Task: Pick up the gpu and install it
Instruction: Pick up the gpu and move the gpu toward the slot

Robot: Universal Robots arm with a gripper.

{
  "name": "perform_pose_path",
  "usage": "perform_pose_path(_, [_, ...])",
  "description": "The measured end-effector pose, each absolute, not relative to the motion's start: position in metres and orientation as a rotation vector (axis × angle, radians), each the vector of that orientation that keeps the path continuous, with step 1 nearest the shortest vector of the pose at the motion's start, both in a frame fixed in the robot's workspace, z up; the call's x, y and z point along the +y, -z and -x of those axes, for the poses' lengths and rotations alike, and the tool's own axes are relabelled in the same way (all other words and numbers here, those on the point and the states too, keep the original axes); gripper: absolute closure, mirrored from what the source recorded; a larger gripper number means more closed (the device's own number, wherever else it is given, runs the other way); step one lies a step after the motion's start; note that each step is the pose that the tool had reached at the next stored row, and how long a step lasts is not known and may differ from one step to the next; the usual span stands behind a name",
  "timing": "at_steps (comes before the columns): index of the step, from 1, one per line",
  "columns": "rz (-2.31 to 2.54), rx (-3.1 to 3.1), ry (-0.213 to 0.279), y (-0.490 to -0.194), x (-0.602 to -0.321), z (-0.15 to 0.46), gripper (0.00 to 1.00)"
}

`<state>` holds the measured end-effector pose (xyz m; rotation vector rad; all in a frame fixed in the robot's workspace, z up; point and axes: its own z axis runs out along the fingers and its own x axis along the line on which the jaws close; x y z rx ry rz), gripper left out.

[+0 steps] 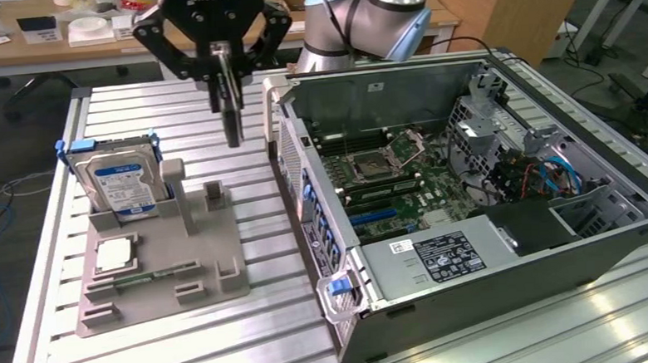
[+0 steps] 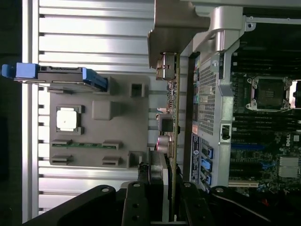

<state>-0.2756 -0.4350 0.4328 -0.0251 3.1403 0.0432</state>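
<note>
Now claw [image 1: 222, 69] clamped on gpu [image 1: 232, 120], hanging btwn gray jig [image 1: 159, 311] & PC case [image 1: 508, 301].

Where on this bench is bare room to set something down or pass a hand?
Bare table slats on the exterior camera's side of the gray holder, and the narrow strip between holder and case. Behind the holder the pincer holds the gpu over free slats. Case interior and holder: crowded.

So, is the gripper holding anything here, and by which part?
Yes: the gripper pinches the gpu by its upper edge; the card hangs below.
</note>
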Motion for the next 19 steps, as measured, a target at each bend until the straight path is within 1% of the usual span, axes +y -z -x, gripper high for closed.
perform_pose_path(19, [0.025,3.140,-0.043,-0.433,-0.435,0.202,0.72])
